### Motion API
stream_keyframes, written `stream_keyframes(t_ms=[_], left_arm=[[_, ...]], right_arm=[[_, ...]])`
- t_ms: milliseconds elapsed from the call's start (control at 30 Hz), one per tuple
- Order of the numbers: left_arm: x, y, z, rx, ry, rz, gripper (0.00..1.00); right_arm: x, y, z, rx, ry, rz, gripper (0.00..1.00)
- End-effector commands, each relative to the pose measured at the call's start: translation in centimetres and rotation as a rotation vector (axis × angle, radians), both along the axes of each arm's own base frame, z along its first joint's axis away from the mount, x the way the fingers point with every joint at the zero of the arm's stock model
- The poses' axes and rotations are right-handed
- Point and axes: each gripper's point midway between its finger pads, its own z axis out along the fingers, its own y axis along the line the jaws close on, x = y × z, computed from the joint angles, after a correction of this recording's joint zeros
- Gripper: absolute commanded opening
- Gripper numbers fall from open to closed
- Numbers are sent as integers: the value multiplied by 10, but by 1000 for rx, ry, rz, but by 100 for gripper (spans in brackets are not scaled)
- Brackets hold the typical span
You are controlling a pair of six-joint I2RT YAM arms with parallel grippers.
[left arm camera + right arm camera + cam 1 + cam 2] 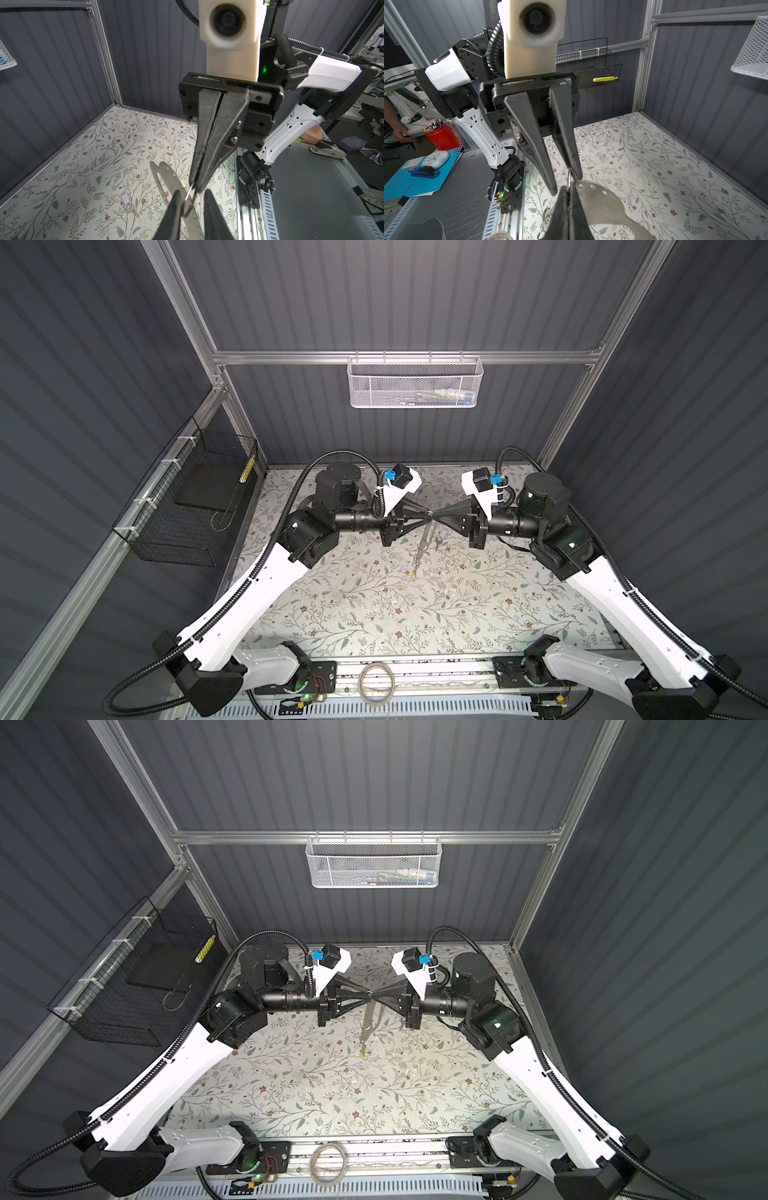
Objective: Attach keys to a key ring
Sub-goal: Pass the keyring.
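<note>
right pincer (194,185): clamped on key ring (600,199) | left pincer (565,185): parted astride it, gap plain only in wrist views | yellow key (414,572): in top views only

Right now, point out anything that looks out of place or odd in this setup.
A tape roll lies on the front metal rail, off the flowered mat, away from the work. The lilac key lies loose on the mat, not on the key ring. Nothing looks spilled or damaged.
</note>
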Motion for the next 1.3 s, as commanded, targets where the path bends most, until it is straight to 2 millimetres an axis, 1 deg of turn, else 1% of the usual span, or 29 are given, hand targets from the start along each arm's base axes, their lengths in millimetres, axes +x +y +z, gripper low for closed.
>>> stream_keyframes(t_ms=[0,200,333,367,567,667,733,800,833,867,967,1033,1167,1267], left_arm=[[-3,2,3,-2,15,-15,19],[-4,2,0,5,21,-20,10],[-4,2,-1,6,20,-23,1],[-4,2,-1,6,20,-23,0],[-4,2,-1,5,21,-21,0],[3,4,-2,7,16,26,0],[11,7,-3,9,4,80,0],[20,10,-5,8,-6,141,0],[27,13,-2,1,-17,187,0],[32,13,-18,27,5,213,0],[43,20,-23,18,-6,297,0],[52,26,-27,5,-25,366,0],[65,38,-36,-7,-55,503,0],[72,43,-46,-1,-68,606,0]], right_arm=[[-4,0,19,34,-44,18,0],[-3,0,20,38,-42,21,0],[-3,0,20,39,-40,15,0],[-3,0,20,38,-40,15,0],[0,-1,20,36,-36,-6,0],[7,-4,19,27,-26,-58,0],[14,-8,16,23,-14,-111,20],[20,-11,10,14,-1,-154,35],[25,-14,8,12,10,-190,42],[29,-16,5,8,21,-223,46],[47,-28,-5,1,59,-356,53],[55,-35,-12,-14,95,-428,57],[72,-47,-32,-49,182,-553,61],[77,-50,-48,-61,245,-593,62]])
